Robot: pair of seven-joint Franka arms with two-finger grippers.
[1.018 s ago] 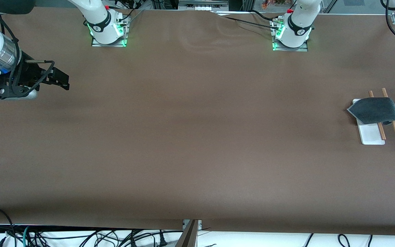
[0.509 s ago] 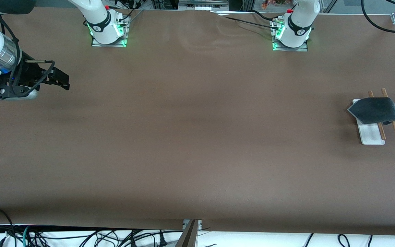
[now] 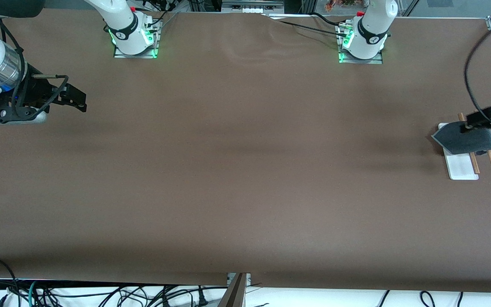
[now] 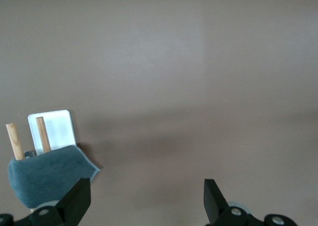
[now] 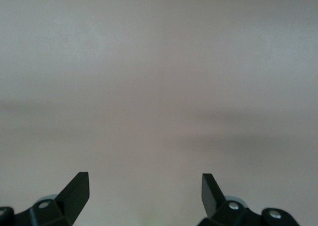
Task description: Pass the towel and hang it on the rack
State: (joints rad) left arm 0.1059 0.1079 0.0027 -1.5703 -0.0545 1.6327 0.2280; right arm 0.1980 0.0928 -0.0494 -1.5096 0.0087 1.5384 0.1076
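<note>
Now | towel [image 3: 465, 138] draped on rack [image 3: 462, 167] | left hand [image 4: 144, 206] open over it | right hand [image 5: 144, 196] open, waiting.

The brown table [image 3: 245, 170] carries the rack [image 3: 462, 167] at the left arm's end, its white base flat on it

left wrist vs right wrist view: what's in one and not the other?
Only the left wrist view shows the task items: the towel, grey side up, draped over the rack, with its white base and two brown rods poking out above the cloth. The left gripper is open, over the table beside the rack.

Only the right wrist view shows the right gripper, also open, waiting over bare table at the right arm's end.

Both show the brown table and a pair of black fingers, spread, holding nothing.
</note>
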